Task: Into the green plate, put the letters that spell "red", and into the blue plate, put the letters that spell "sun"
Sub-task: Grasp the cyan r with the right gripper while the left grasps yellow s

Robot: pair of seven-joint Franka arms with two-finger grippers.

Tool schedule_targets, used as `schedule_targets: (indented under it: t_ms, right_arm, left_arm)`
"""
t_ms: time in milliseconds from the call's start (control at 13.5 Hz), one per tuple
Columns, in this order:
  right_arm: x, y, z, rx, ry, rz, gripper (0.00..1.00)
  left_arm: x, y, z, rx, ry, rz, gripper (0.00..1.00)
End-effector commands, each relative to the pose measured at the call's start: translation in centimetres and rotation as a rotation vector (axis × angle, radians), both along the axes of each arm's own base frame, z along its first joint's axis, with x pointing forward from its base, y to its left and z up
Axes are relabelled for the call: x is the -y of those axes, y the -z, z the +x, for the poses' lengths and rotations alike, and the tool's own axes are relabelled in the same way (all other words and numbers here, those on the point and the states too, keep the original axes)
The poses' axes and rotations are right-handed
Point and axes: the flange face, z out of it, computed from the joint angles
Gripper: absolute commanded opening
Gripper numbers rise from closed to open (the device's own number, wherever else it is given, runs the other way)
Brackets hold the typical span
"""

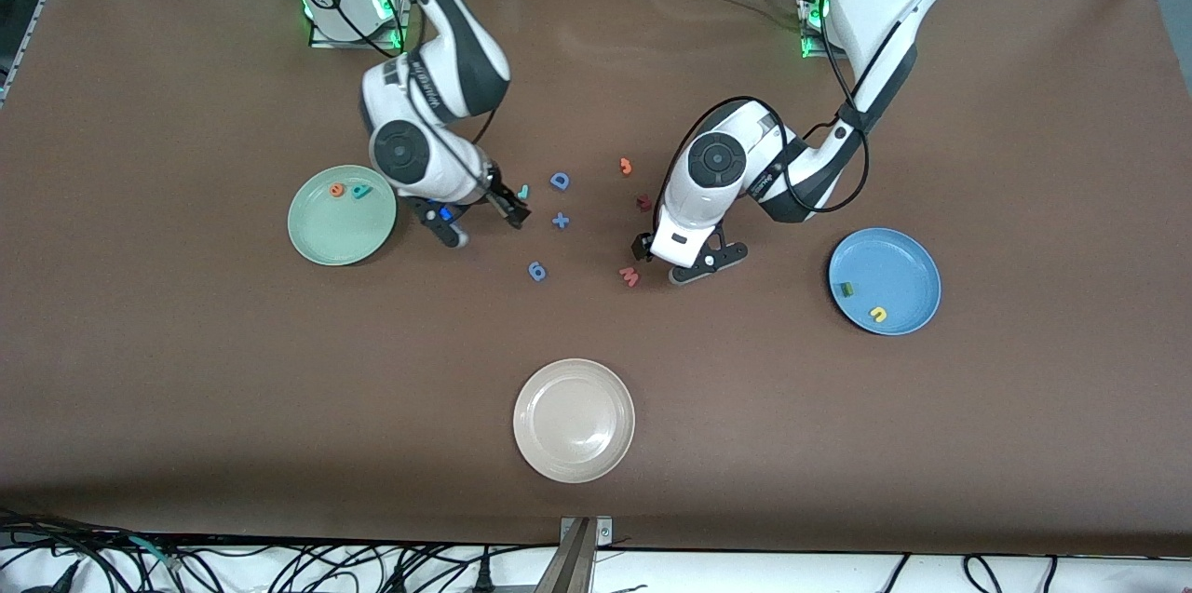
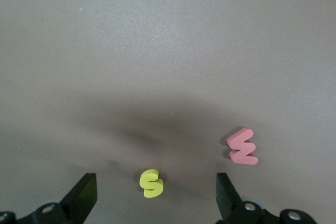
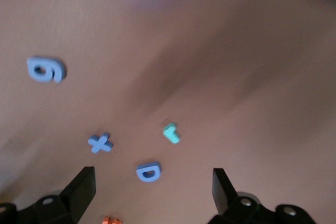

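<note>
Your left gripper hangs spread over the yellow "s"; your right gripper spreads near the teal "r", beside the green plate. The blue plate holds the "u".

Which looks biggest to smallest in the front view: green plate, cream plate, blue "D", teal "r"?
1. Cream plate and green plate: close in size; cream looks slightly bigger, but it lies nearer the camera, so unranked.
2. Blue "D".
3. Teal "r", smallest.
</note>
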Motion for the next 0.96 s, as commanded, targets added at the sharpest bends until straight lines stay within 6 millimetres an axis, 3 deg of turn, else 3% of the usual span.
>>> schedule_targets:
  t_ms: [0,371,890]
  right_arm:
    - [-0.3,3.2,-2.6,0.041,0.001,0.013,0.98]
    - [0.5,6.3,-5.5,0.045,-0.016,-0.012,0.92]
    - [-0.3,8.4,-6.1,0.089,-0.007,-0.018,0.8]
  left_arm:
    - [-0.3,-0.2,-1.3,0.043,0.005,0.004,1.0]
    - [0.0,1.2,-2.6,0.056,0.026,0.046,1.0]
    - [0.8,2.4,-3.5,0.051,0.026,0.035,1.0]
